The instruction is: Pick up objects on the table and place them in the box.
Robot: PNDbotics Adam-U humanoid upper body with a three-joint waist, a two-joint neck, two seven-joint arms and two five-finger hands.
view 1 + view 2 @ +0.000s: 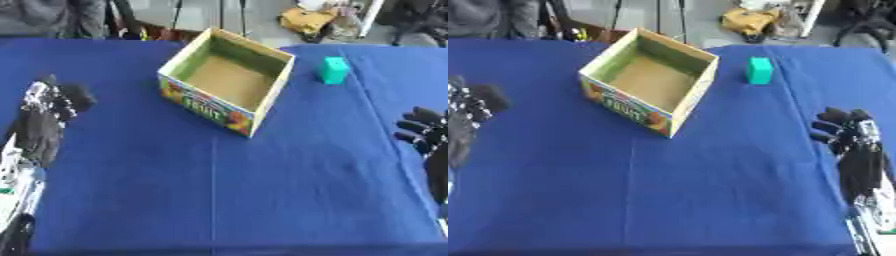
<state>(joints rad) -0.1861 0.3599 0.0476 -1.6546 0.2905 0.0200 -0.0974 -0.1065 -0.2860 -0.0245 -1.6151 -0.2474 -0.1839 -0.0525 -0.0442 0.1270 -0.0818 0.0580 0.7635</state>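
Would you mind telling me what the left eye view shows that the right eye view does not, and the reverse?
Only the left eye view shows the left hand together with its silver forearm running down the left edge. Only the right eye view shows the right hand whole, with its forearm down to the lower right corner. Both show the open cardboard box with nothing visible inside, the small teal block on the cloth to its right, apart from it, and the blue tablecloth. Both hands hold nothing.

Soft, even light; overall blur, faint shadows.
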